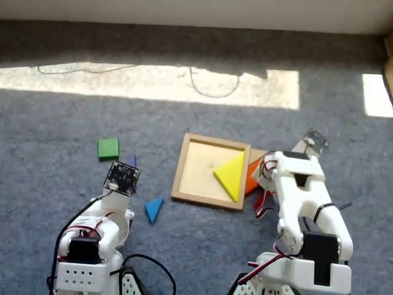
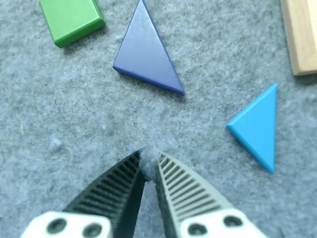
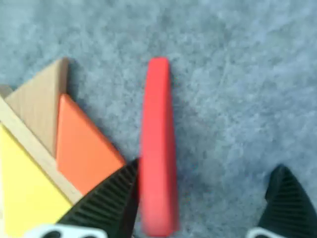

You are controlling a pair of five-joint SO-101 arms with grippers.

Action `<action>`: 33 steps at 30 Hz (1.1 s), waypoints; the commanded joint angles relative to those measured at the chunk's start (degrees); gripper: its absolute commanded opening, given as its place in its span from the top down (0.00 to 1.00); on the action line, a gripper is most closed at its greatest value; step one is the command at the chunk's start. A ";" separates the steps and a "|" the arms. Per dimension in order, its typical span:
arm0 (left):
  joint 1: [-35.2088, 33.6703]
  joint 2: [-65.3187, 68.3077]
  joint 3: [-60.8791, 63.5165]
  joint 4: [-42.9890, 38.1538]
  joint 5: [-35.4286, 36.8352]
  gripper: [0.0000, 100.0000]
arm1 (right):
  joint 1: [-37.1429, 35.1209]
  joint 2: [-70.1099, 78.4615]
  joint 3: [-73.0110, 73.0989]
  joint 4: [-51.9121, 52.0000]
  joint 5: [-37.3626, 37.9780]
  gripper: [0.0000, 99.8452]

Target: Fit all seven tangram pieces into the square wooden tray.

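The square wooden tray [image 1: 184, 166] lies mid-table with a yellow triangle [image 1: 231, 174] inside it. An orange parallelogram [image 3: 84, 148] and a plain wooden triangle [image 3: 39, 104] lie just outside the tray's rim [image 3: 34, 148]. A red piece [image 3: 158, 148] stands on edge between the fingers of my open right gripper [image 3: 203, 193], close against one finger [image 3: 106, 198]. My left gripper [image 2: 148, 161] is shut and empty on the carpet. Beyond its tips lie a dark blue triangle [image 2: 147, 54], a green square [image 2: 72, 19] and a light blue triangle [image 2: 257, 127].
The grey carpet runs wide around the pieces, with a sunlit strip and a thin cable [image 1: 209, 92] at the back. The green square [image 1: 108, 148] and the light blue triangle [image 1: 153, 209] lie left of the tray, near the left arm [image 1: 92, 239].
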State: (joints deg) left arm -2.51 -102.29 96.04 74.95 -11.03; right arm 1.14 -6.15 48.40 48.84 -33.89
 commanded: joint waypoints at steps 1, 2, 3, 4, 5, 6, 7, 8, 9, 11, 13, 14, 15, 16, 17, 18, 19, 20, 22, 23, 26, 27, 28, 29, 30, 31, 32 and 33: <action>-0.66 -0.66 1.19 0.18 0.09 0.99 | 0.57 2.33 -1.19 -2.07 -0.62 0.65; -0.66 -0.66 1.19 0.18 0.09 0.99 | 0.57 2.51 -1.19 -2.07 -0.53 0.65; -0.66 -0.66 1.19 0.18 0.09 0.99 | 0.57 2.33 -1.36 -1.89 -0.44 0.65; -0.66 -0.66 1.19 0.18 0.09 0.99 | 0.48 2.07 -1.80 -1.63 -0.35 0.65; -0.66 -0.66 1.19 0.18 0.09 0.99 | 0.48 1.89 -1.98 -1.63 -0.35 0.65; -0.66 -0.66 1.19 0.18 0.09 0.99 | 0.48 1.89 -2.07 -1.63 -0.35 0.65; -0.66 -0.66 1.19 0.18 0.09 0.99 | 0.48 1.89 -2.15 -1.63 -0.26 0.65; -0.66 -0.66 1.19 0.18 0.09 0.99 | 0.48 1.89 -2.15 -1.63 -0.26 0.65; -0.66 -0.66 1.19 0.18 0.09 0.99 | 0.48 1.89 -2.15 -1.54 -0.26 0.66; -0.66 -0.66 1.19 0.18 0.09 0.99 | 0.48 1.89 -2.07 -1.54 -0.18 0.69; -0.66 -0.66 1.19 0.18 0.09 0.99 | 0.57 1.89 -2.07 -1.54 -0.18 0.76; -0.66 -0.66 1.19 0.18 0.09 0.99 | 0.57 1.80 -2.07 -1.54 -0.09 0.79; -0.66 -0.66 1.19 0.18 0.09 0.99 | 0.57 1.80 -2.07 -1.54 -0.09 0.82; -0.66 -0.66 1.19 0.18 0.09 0.99 | 0.57 1.71 -2.07 -1.54 0.00 0.85; -0.66 -0.66 1.19 0.18 0.09 0.99 | 0.57 1.63 -2.15 -1.54 1.14 0.87; -0.66 -0.66 1.19 0.18 0.09 0.99 | 0.57 1.01 -2.15 -1.54 2.99 0.88; -0.66 -0.66 1.19 0.18 0.09 0.99 | 0.57 0.04 -2.07 -1.54 4.40 0.90; -0.66 -0.66 1.19 0.18 0.09 0.99 | 0.66 -1.27 -1.98 -1.54 5.54 0.91; -0.66 -0.66 1.19 0.18 0.09 0.99 | 0.75 -4.62 -1.71 -1.54 6.24 0.94; -0.66 -0.66 1.19 0.18 0.09 0.99 | 0.75 -6.46 -1.71 -1.54 6.33 0.94; -0.66 -0.66 1.19 0.18 0.09 0.99 | 0.48 -11.38 -1.54 -1.54 6.33 0.95; -0.66 -0.66 1.19 0.18 0.09 0.99 | 0.48 -12.53 -1.45 -1.54 6.33 0.95; -0.66 -0.66 1.19 0.18 0.09 0.99 | 0.48 -13.58 -1.27 -1.54 6.42 0.95; -0.66 -0.66 1.19 0.18 0.09 0.99 | 0.57 -14.55 -0.66 -1.19 6.42 0.95; -0.66 -0.66 1.19 0.18 0.09 0.99 | 0.57 -15.43 -0.40 -0.48 6.51 0.95; -0.66 -0.66 1.19 0.18 0.09 0.99 | 0.48 -16.13 -0.04 0.40 7.03 0.95; -0.66 -0.66 1.19 0.18 0.09 0.99 | 0.48 -16.75 -0.13 1.45 8.26 0.95; -0.66 -0.66 1.19 0.18 0.09 0.99 | 0.48 -17.63 -0.13 2.33 9.93 0.95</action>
State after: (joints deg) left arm -2.51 -102.29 96.04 74.95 -11.03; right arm 1.58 -19.60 48.66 49.10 -27.12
